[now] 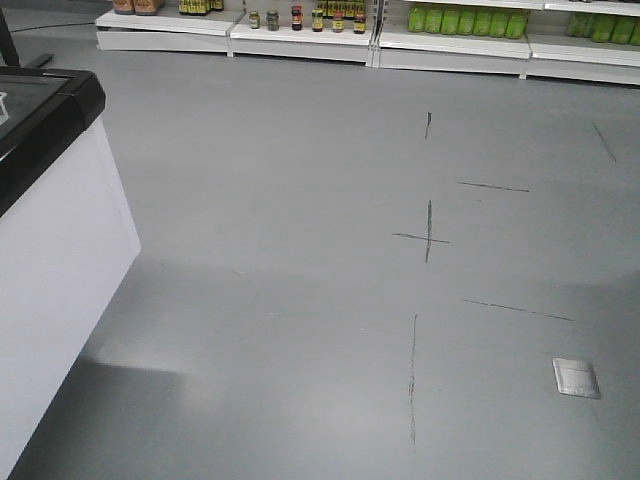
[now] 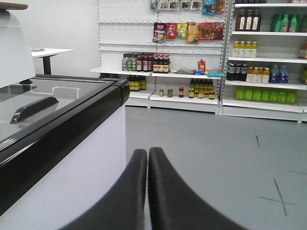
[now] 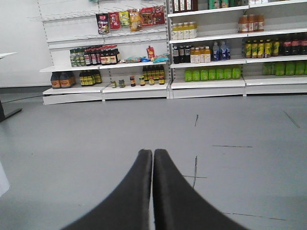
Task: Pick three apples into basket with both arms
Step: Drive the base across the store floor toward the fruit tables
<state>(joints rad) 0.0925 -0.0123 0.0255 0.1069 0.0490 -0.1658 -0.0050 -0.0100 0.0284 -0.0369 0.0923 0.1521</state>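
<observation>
Pointing level at the shelves (image 3: 206, 82), left claw (image 2: 147, 153) and right claw (image 3: 153, 154) sit closed.

Bright, even light fills every view, leaving a pale sheen on the floor (image 1: 300, 300). The left gripper (image 2: 147, 152) and right gripper (image 3: 153, 152) blur dark near the lens; shelves (image 3: 192, 62) far beyond them look sharper.

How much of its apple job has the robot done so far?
Nothing looks done yet: no apples and no basket show in any view. Nothing is in hand either: the left pincer and the right pincer are both shut and empty, pointing over the grey floor toward the shop shelves. Everything is left: all three apples.
</observation>
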